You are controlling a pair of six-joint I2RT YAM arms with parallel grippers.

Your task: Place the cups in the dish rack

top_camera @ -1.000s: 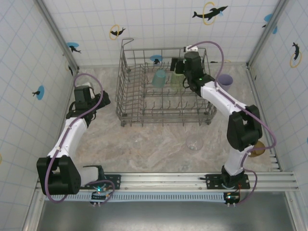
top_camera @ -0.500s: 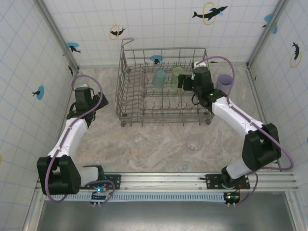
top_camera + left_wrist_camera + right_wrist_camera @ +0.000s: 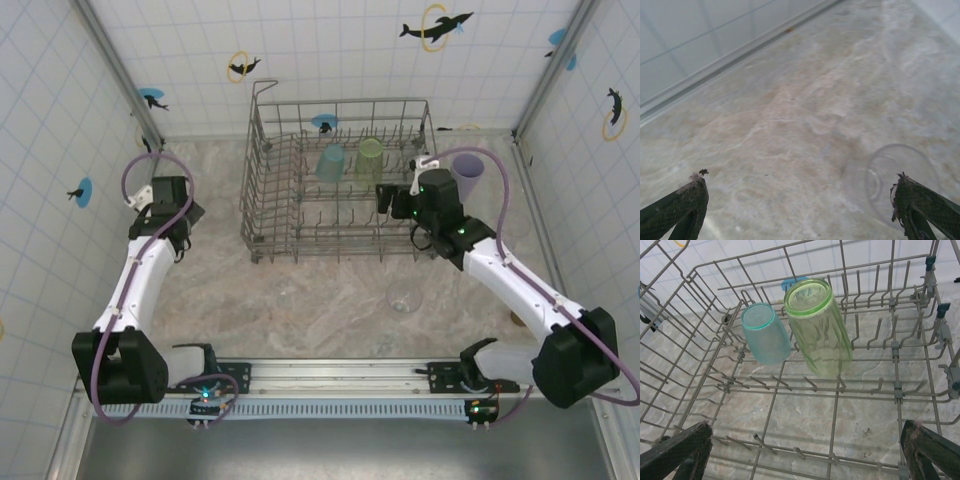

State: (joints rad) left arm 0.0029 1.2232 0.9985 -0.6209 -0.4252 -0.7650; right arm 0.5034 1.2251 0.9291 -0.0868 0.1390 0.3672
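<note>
Step in hand: judged to be the change-over between cups, with two loaded and the rest on the tabletop (image 3: 790, 110).
Right gripper (image 3: 806, 429): fingers spread wide and holding nothing, poised over the near side of the dish rack (image 3: 300, 215).
Left gripper (image 3: 799, 184): fingers spread wide and empty, well above the tabletop, with a clear cup (image 3: 880, 172) just inside the right finger.
Loaded cups: teal cup (image 3: 765, 335) and lime green cup (image 3: 820, 335), side by side, leaning among the tines near the far wall of the rack.
Waiting cups: lavender cup (image 3: 467, 172) just right of the rack; a second clear cup (image 3: 404, 298) in front of the rack.
Next move: probably centre the left fingers on the clear cup, then close on its wall.
Rack: grey wire grid with rows of upright tines; open mesh.
Cups: thin translucent plastic, tapered, smooth; likely light and slippery.
Tabletop: marbled beige, flat, and glossy, which makes the clear cups hard to see.
</note>
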